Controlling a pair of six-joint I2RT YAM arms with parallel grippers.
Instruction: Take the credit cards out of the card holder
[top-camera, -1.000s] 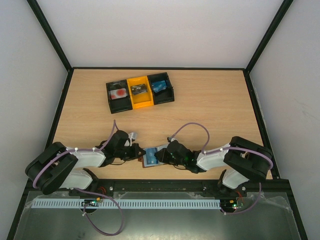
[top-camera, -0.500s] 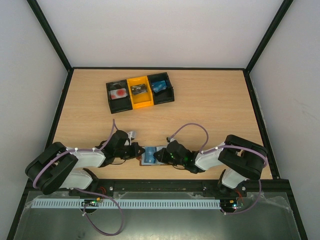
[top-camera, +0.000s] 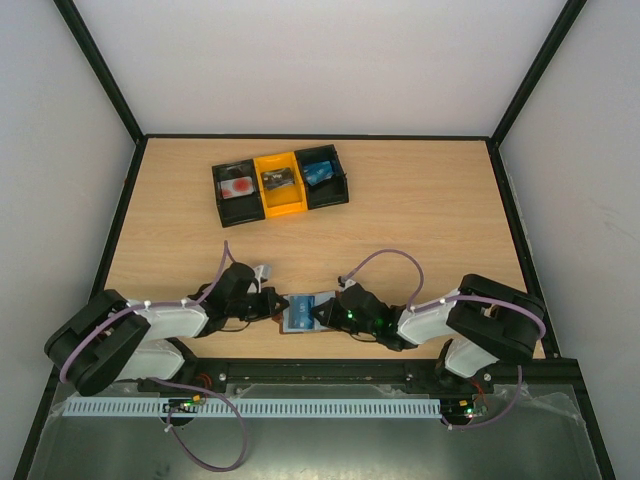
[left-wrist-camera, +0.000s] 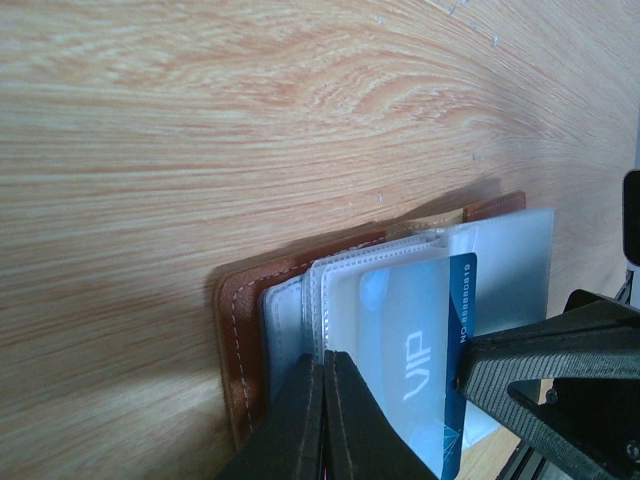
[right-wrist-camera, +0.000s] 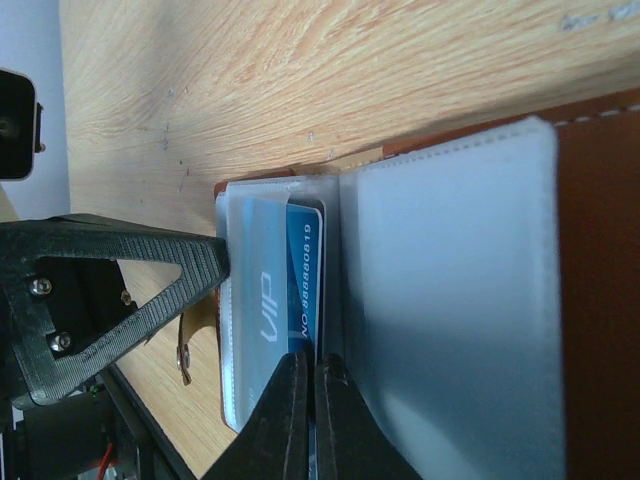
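Observation:
The card holder (top-camera: 297, 312) lies open near the table's front edge between both grippers. In the left wrist view its brown leather cover (left-wrist-camera: 240, 340) shows, with clear plastic sleeves. My left gripper (left-wrist-camera: 325, 395) is shut on a sleeve's edge; in the top view the left gripper (top-camera: 272, 305) is at the holder's left side. A blue credit card (right-wrist-camera: 303, 290) marked VIP sticks partly out of a sleeve. My right gripper (right-wrist-camera: 314, 395) is shut on the card's edge; it (top-camera: 326, 312) is at the holder's right side. The card also shows in the left wrist view (left-wrist-camera: 450, 380).
A black-and-yellow three-bin tray (top-camera: 216, 190) stands at the back left of the table, with small items in each bin. Black frame rails run along the table's sides and front.
The right arm has shifted slightly, its gripper a little to the right. The card holder and the left gripper stay almost where they were.

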